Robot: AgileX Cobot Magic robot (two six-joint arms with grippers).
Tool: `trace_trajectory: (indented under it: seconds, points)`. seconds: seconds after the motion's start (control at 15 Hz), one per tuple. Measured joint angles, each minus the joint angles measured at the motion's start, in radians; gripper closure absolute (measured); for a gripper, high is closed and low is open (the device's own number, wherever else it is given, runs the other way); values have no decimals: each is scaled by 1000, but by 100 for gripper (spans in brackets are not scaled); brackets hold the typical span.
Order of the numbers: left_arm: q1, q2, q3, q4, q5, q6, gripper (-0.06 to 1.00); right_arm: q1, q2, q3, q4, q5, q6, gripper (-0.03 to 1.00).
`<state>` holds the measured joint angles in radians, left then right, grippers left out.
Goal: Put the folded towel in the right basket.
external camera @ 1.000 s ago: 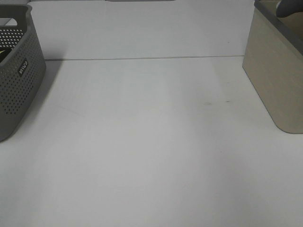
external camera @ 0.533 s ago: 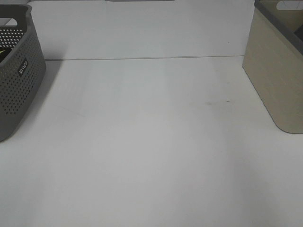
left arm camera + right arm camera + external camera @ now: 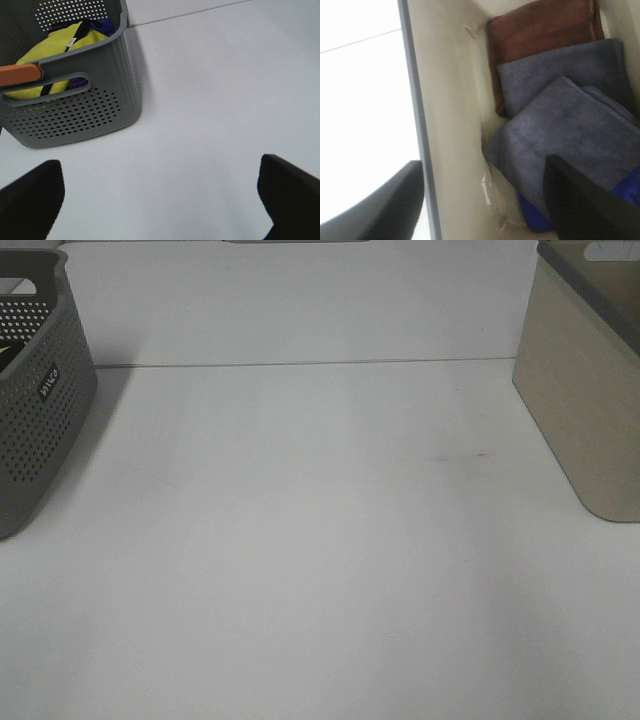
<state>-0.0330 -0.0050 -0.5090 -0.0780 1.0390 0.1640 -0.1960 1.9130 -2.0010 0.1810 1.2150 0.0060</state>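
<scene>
Since the top grey towel [image 3: 570,130] is already lying inside the right basket [image 3: 580,390], at the far right corner of the worktop [image 3: 320,540], the placing is looking done. It is sitting folded on a second grey towel [image 3: 560,70], with a brown towel [image 3: 540,35] beyond and a blue cloth [image 3: 630,190] partly under it.

Handling, judged: it is reading as soft, light microfibre, floppy, not fragile and not slippery. It is likely unfolding if pinched by one layer, so a grip is working best across a folded edge, taking all the layers together, or down through the middle of the stack.

The right gripper [image 3: 492,202] is hanging over the basket's near wall with its fingers spread apart and nothing between them. The left gripper [image 3: 160,197] is also standing apart and empty, hovering over bare worktop near the grey perforated basket [image 3: 75,115] at the left edge, which is holding yellow cloth [image 3: 50,55].

Against the earliest high view, a grey shape was showing over the right basket's rim. It is no longer showing there, and the handle slot is now in plain sight. Both baskets are sitting where they were.
</scene>
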Motion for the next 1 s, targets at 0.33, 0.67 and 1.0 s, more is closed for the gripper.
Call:
trace_trajectory:
  seconds: [0.33,0.67,1.0]
  points:
    - [0,0,0,0,0,0,-4,122,-41,0,-35,2,0,33]
    - [0,0,0,0,0,0,-4,296,-128,101,-160,1,35,33]
    - [0,0,0,0,0,0,-4,304,-396,482,-196,0,52,33]
